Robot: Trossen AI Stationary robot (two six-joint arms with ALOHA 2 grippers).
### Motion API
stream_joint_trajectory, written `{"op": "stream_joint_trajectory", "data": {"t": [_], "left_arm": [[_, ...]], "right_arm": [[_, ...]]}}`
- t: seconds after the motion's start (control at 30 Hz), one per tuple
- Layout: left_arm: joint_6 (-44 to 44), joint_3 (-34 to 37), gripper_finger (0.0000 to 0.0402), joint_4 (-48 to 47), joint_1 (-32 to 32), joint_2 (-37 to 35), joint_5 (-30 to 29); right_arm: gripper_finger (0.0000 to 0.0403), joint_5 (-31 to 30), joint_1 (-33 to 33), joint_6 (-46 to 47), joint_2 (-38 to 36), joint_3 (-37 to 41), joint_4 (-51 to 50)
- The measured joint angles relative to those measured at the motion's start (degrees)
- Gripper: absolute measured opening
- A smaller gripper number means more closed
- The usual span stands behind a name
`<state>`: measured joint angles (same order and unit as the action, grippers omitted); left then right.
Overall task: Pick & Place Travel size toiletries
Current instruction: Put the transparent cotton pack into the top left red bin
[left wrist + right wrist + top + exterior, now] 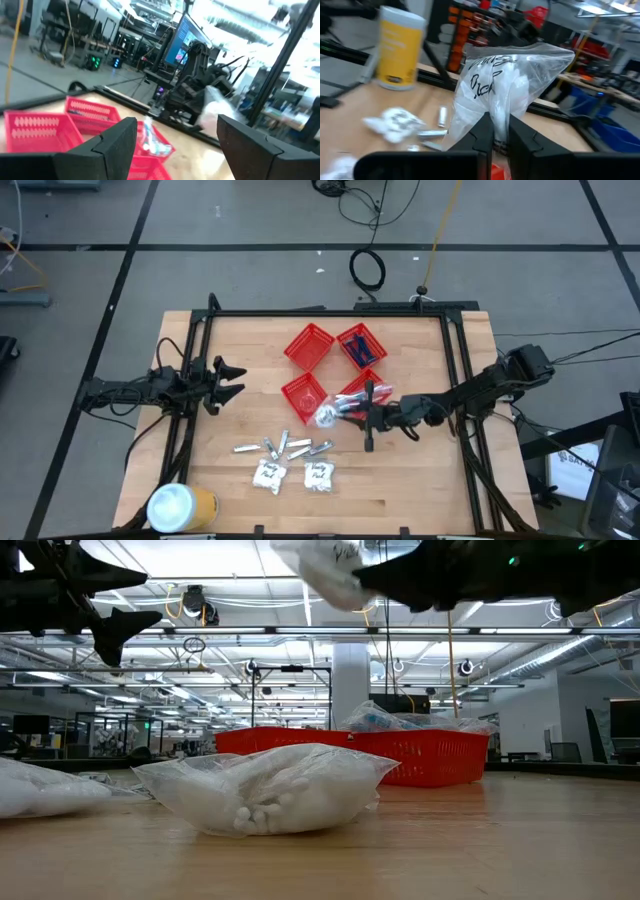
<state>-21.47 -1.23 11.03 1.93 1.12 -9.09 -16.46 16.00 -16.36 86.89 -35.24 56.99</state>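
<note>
A: Which step is judged to be in hand?

B: The carry. A clear bag [512,80] with dark writing and white items inside is clamped between the fingers of the right end effector [501,131] and is held clear above the surface [420,490], close to the red mesh baskets [309,345].

A: And what is called for next?

B: Probably the bag must be brought over one basket, lowered inside its walls, and only then let go. Which basket is meant cannot be told.

A: What is seen nearest, at surface height?

B: In the low view a second bag of white items [265,790] lies flat at the front, with the baskets behind it. From above, two such bags and several small silvery tubes [284,446] are seen waiting near the front edge, well apart from the baskets. A yellow can [182,506] stands at the front left corner.

A: How are the arms posed?

B: The right arm is stretched in from the right side, high and roughly level. The left end effector [222,377] is parked at the left edge, its fingers spread apart and nothing between them.
</note>
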Motion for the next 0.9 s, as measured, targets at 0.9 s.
{"op": "stream_joint_trajectory", "data": {"t": [0.9], "left_arm": [[21.3, -31.3, 0.0271, 35.7, 3.9, 74.9, -0.1]], "right_arm": [[0.0017, 0.2, -10.7, -8.2, 1.1, 0.0, 3.2]]}}
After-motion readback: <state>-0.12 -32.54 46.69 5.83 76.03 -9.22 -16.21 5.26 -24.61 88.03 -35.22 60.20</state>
